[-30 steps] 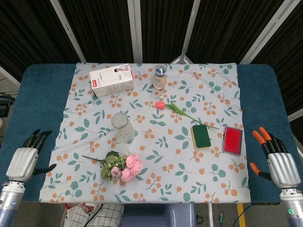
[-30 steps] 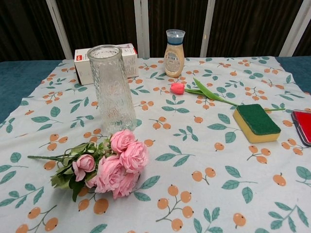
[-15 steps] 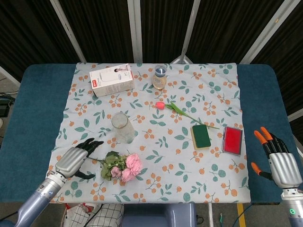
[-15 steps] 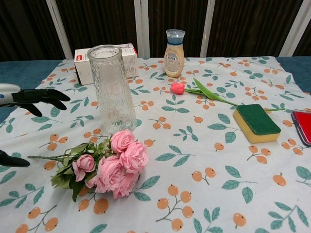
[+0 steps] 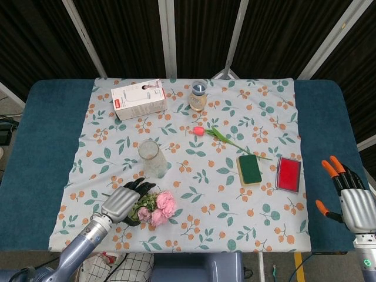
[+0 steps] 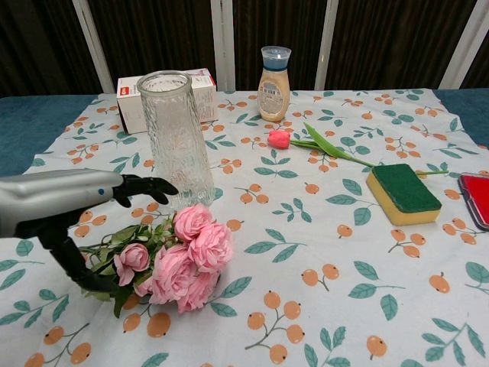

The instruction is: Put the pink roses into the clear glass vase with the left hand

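The pink roses (image 5: 160, 207) (image 6: 187, 256) lie on the floral cloth near the front, stems pointing left. Just behind them the clear glass vase (image 5: 151, 157) (image 6: 176, 141) stands upright and empty. My left hand (image 5: 120, 203) (image 6: 65, 202) hovers over the stems and leaves. Its fingers reach out above them, its thumb hangs down on the near side, and nothing is gripped. My right hand (image 5: 355, 205) stays off the cloth at the front right with fingers spread and holds nothing; only the head view shows it.
A white box (image 5: 139, 98) (image 6: 164, 95) and a small bottle (image 5: 198, 96) (image 6: 274, 74) stand at the back. A single tulip (image 5: 200, 130) (image 6: 280, 138) lies mid-table. Right of centre are a green sponge (image 5: 249, 169) (image 6: 403, 191) and a red flat item (image 5: 288, 174) (image 6: 477, 199).
My left hand has swung in from the table's left edge to a spot over the rose stems. The roses, the vase and my right hand have hardly moved.
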Controlling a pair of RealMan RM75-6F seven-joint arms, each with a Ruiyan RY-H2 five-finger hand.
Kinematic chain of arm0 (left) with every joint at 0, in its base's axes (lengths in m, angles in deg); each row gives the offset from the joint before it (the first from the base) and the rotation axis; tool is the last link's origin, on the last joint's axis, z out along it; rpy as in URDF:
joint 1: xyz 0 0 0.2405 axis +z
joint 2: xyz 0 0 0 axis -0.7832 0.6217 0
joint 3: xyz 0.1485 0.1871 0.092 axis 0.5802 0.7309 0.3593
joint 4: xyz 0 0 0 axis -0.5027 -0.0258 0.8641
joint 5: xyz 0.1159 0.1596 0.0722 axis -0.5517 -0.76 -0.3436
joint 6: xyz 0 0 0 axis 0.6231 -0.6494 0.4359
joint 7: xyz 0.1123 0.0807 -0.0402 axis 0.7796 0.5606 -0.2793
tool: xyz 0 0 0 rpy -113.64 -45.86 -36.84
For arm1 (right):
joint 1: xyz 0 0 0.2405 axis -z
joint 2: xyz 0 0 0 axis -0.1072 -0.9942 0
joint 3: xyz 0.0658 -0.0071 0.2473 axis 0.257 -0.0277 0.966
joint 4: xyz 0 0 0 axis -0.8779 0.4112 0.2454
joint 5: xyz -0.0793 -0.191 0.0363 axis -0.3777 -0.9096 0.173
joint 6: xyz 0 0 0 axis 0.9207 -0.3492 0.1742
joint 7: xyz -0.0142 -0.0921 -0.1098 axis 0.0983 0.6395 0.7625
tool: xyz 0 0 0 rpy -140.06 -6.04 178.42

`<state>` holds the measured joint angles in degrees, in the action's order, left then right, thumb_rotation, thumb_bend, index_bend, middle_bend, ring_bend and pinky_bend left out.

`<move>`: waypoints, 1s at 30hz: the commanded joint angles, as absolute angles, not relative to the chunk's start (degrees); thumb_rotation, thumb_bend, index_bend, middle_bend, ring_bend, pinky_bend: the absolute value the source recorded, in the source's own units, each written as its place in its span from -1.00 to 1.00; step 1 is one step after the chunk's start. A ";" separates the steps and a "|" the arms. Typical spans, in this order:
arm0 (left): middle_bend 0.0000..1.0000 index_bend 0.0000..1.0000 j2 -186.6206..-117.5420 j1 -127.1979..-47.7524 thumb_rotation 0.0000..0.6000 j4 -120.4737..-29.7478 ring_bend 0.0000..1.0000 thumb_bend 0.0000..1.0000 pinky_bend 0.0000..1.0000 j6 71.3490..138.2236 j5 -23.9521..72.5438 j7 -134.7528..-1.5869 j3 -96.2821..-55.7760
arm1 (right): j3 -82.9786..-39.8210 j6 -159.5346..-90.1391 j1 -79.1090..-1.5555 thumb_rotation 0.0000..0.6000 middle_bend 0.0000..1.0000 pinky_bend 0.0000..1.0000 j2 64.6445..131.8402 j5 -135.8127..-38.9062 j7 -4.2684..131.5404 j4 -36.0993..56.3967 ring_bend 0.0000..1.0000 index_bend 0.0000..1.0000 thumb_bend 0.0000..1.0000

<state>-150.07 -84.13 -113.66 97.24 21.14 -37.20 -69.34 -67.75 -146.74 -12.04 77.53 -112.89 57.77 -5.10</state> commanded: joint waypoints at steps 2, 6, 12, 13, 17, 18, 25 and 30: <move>-0.80 -0.86 -154.26 -85.96 1.00 -111.06 -0.99 -0.84 -0.70 96.83 23.90 -34.49 -69.56 | -67.60 -146.86 -11.98 1.00 -0.93 -0.73 77.38 -112.76 57.17 -5.03 -0.86 -0.78 -0.40; -0.80 -0.86 -157.48 -86.90 1.00 -109.14 -0.99 -0.84 -0.70 97.01 24.56 -33.58 -69.90 | -67.53 -147.01 -11.91 1.00 -0.93 -0.73 77.21 -112.76 56.62 -4.92 -0.86 -0.78 -0.40; -0.68 -0.83 -161.29 -87.72 1.00 -106.13 -0.80 -0.82 -0.52 97.80 24.41 -33.24 -70.36 | -67.53 -146.98 -11.83 1.00 -0.93 -0.73 76.86 -112.70 55.59 -4.92 -0.86 -0.78 -0.40; -0.61 -0.79 -161.93 -87.69 1.00 -105.50 -0.73 -0.81 -0.44 98.23 23.94 -33.42 -70.43 | -67.54 -146.94 -11.81 1.00 -0.93 -0.73 76.78 -112.66 55.44 -4.94 -0.86 -0.78 -0.40; -0.33 -0.54 -165.17 -87.54 1.00 -101.34 -0.49 -0.71 -0.22 100.09 20.12 -35.16 -70.37 | -67.58 -146.81 -11.81 1.00 -0.93 -0.73 76.49 -112.73 54.56 -5.02 -0.86 -0.78 -0.40; -0.31 -0.51 -165.58 -87.63 1.00 -100.54 -0.47 -0.71 -0.20 100.23 19.45 -35.31 -70.31 | -67.56 -146.81 -11.81 1.00 -0.93 -0.73 76.47 -112.70 54.42 -5.02 -0.86 -0.78 -0.40; -0.04 -0.19 -167.23 -87.20 1.00 -98.56 -0.28 -0.46 -0.04 102.99 14.01 -38.50 -70.49 | -67.42 -146.75 -11.85 1.00 -0.93 -0.73 76.44 -112.59 54.34 -5.12 -0.86 -0.78 -0.40; 0.02 -0.10 -167.04 -86.66 1.00 -98.90 -0.24 -0.38 -0.02 104.86 12.07 -39.21 -70.80 | -67.55 -146.45 -11.84 1.00 -0.93 -0.73 76.28 -112.57 53.38 -4.95 -0.86 -0.78 -0.40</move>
